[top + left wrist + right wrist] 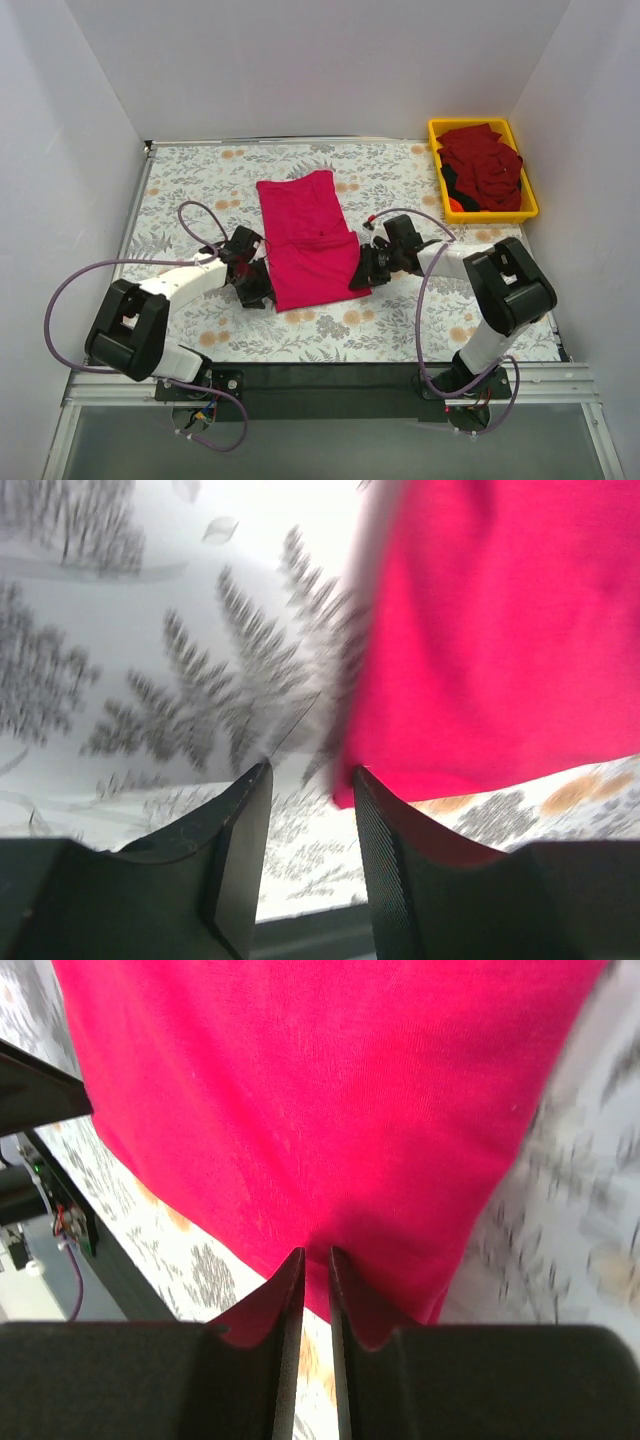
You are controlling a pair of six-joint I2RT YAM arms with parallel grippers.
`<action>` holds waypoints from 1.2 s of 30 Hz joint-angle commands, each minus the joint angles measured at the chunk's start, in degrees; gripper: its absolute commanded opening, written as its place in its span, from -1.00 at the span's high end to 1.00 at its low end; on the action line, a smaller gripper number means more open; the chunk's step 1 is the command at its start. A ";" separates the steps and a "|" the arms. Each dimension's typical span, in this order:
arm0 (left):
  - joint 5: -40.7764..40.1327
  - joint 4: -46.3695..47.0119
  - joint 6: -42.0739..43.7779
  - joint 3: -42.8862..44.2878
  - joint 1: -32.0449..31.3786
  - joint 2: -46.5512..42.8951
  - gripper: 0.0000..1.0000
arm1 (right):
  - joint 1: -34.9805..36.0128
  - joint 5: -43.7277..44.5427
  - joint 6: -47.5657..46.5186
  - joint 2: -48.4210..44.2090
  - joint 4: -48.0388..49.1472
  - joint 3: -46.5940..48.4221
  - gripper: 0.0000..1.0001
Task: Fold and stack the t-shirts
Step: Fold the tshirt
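A bright magenta-pink t-shirt lies folded into a long strip on the flowered tablecloth, mid-table. My left gripper sits at its near left edge. In the left wrist view this gripper is open, with bare tablecloth between the jaws and the shirt's corner just off the right fingertip. My right gripper is at the shirt's near right edge. In the right wrist view it is closed to a thin slit, and the shirt puckers at its tips. Several darker crimson shirts lie heaped in the bin.
A yellow plastic bin stands at the far right corner of the table. White walls close in the left, back and right sides. A black strip runs along the near edge between the arm bases. Purple cables loop beside both arms.
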 commanded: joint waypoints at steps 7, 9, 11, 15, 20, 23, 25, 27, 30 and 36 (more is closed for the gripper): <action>2.04 -7.85 -4.99 3.14 -0.83 -9.04 -0.22 | -0.01 4.32 -3.01 -10.52 -10.43 0.19 0.47; 3.54 -5.56 -6.65 4.81 -1.18 -8.61 -0.24 | -0.54 5.29 -4.16 -10.96 -10.35 3.69 0.46; 3.98 -2.67 -7.10 6.92 -1.27 -7.47 -0.24 | -1.15 5.99 -5.47 -9.22 -10.43 6.34 0.46; 1.44 2.09 -7.28 9.91 -1.18 -2.64 -0.15 | -3.79 5.21 -6.53 -3.95 -8.77 12.49 0.47; -2.16 7.27 -6.49 12.55 0.14 6.04 0.19 | -5.29 4.42 -7.15 5.09 -7.27 20.57 0.50; -3.75 8.24 -5.00 13.87 2.16 11.58 0.30 | -5.81 4.24 -6.36 9.85 -5.87 23.04 0.51; -4.28 8.60 -4.20 14.14 2.77 13.44 0.33 | -6.25 4.06 -5.66 12.83 -5.08 23.57 0.52; -5.24 8.60 -2.71 14.22 3.74 15.12 0.35 | -7.13 4.15 -5.57 14.43 -4.20 24.02 0.52; -6.48 7.98 -0.26 14.31 5.14 16.00 0.35 | -9.32 4.68 -5.13 16.36 -3.23 24.02 0.53; -7.53 6.14 5.90 17.03 6.47 16.79 0.19 | -12.14 2.84 -4.34 14.27 -3.23 23.58 0.54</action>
